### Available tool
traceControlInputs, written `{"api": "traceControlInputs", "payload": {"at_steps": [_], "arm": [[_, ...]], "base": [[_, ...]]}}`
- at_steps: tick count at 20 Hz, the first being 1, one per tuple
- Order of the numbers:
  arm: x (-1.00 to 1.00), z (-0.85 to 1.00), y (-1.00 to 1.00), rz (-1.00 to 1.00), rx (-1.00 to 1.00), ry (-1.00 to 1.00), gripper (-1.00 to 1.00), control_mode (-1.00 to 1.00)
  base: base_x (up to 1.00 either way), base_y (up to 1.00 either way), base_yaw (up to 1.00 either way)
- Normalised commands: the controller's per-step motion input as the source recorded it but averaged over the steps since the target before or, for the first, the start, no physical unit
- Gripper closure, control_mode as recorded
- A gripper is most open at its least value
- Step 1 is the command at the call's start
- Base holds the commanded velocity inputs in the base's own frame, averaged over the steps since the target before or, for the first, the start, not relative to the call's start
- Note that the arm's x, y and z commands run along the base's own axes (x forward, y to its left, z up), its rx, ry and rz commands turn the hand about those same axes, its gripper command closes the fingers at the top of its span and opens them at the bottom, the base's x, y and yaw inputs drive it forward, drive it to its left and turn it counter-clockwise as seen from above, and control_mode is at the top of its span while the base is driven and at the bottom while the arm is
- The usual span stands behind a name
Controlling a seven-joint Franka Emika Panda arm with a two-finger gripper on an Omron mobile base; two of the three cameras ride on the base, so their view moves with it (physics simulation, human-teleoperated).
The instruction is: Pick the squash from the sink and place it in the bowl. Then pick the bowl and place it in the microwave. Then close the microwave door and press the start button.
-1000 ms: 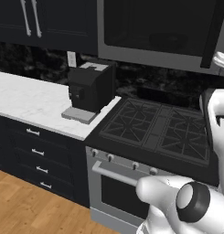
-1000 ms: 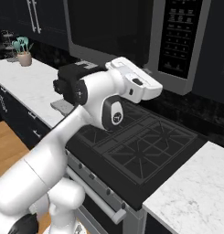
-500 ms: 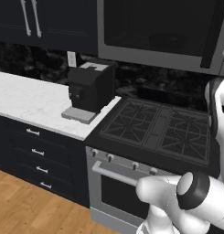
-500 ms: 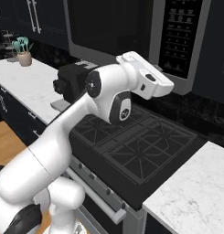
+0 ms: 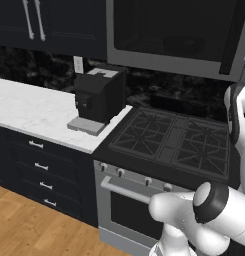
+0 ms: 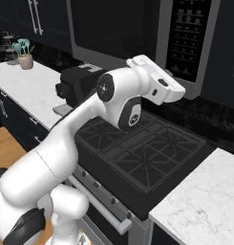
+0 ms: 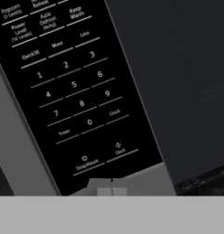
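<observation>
Left base view: the microwave door is shut above the stove; a coffee machine stands on the counter.

Right base view: the arm reaches up toward the microwave keypad.

Hand view: the fingers are closed together, empty, just below the Start button.

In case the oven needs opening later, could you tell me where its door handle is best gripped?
Grip the oven door handle near its middle, coming straight from the front, with one jaw above and one below. It is a slim horizontal bar standing off the door just under the knobs, so fingers should fit around it.
</observation>
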Motion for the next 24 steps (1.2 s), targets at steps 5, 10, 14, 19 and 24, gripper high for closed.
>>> {"api": "traceControlInputs", "payload": {"at_steps": [5, 10, 14, 19, 24], "arm": [[0.16, 0.00, -0.15, 0.00, 0.04, 0.00, 1.00, -1.00], [0.11, 0.00, -0.19, 0.00, 0.03, -0.01, 1.00, -1.00], [0.23, 0.00, -0.11, 0.00, 0.00, -0.01, 1.00, -1.00], [0.26, -0.05, -0.14, 0.00, 0.00, 0.00, 1.00, -1.00], [0.13, -0.04, -0.27, 0.00, 0.00, 0.00, 1.00, -1.00]], "base": [[0.00, 0.00, 0.00], [0.00, 0.00, 0.00], [0.00, 0.00, 0.00], [0.00, 0.00, 0.00], [0.00, 0.00, 0.00]]}}
